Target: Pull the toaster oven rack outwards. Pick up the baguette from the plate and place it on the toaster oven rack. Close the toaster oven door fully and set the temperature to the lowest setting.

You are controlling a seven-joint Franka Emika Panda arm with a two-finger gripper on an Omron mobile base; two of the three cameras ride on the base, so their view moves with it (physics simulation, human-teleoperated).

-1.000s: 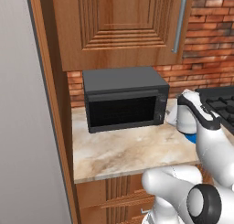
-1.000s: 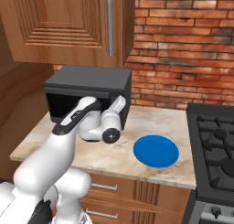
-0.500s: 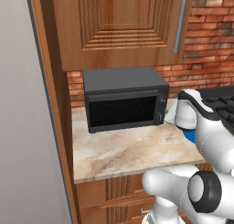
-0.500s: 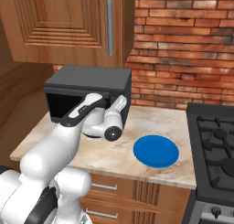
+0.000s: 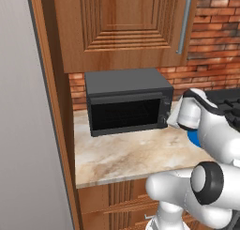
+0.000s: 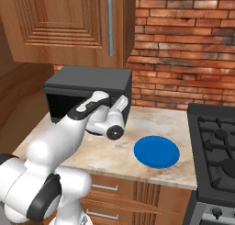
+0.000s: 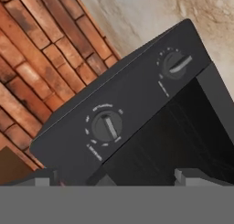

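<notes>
Standing on the mottled beige stone tabletop point(image 5: 126, 154) under a wooden wall cabinet point(image 5: 126, 27), the dark grey, matte, box-shaped toaster oven point(image 5: 126, 102) sits in the left base view with its flat dark windowed door point(image 5: 124, 114) shut flush against the front, so the cavity and the rack inside are hidden behind the glass; the white arm reaches up from the lower right and its wrist ends just beside the oven's right front corner, where the narrow control strip runs, a position that suits working the dials and not the door. In the right base view the same oven point(image 6: 92, 84) backs onto the red brick wall point(image 6: 183, 45), the arm crosses in front of it, and the bright blue, round, shallow plate point(image 6: 156, 151) lies bare on the tabletop to the oven's right, near the black stove point(image 6: 215, 146); no baguette lies on it, which suggests the bread is already inside. In the hand view, rolled on a slant, two round dark knobs point(image 7: 106, 125) and point(image 7: 174, 64) fill the control strip, and the end effector point(image 7: 123, 178) points straight at them with its fingertips spread wide and nothing between them, apparently lined up to turn the temperature dial.
</notes>
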